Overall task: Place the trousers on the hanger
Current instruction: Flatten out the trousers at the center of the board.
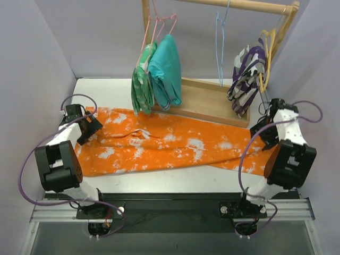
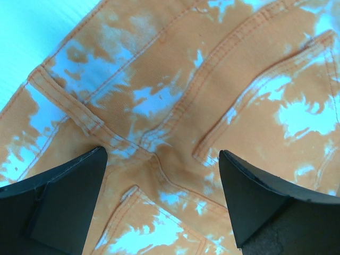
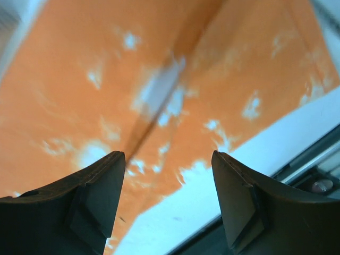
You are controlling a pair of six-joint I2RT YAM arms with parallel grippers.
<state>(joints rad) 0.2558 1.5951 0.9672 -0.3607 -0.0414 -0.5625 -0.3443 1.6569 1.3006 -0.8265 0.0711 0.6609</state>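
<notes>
The orange trousers (image 1: 170,146) with white splotches lie flat across the table, waist to the left and legs to the right. My left gripper (image 1: 91,130) hovers over the waist end. In the left wrist view the left gripper (image 2: 162,151) is open above the seat seam and back pockets of the trousers (image 2: 175,90), with nothing between its fingers. My right gripper (image 1: 260,134) is over the leg end. In the right wrist view the right gripper (image 3: 167,154) stands open above the trousers (image 3: 159,79) near their edge. The light-blue hanger (image 1: 220,48) hangs empty on the wooden rail.
A teal garment (image 1: 166,69) and a green-and-white one (image 1: 142,87) hang on pink hangers (image 1: 159,24) at the rail's left. A purple-and-white garment (image 1: 245,79) hangs on a yellow hanger (image 1: 268,53) at the right. The rack's wooden base (image 1: 212,103) lies behind the trousers. The table's front edge (image 3: 297,154) is near the right gripper.
</notes>
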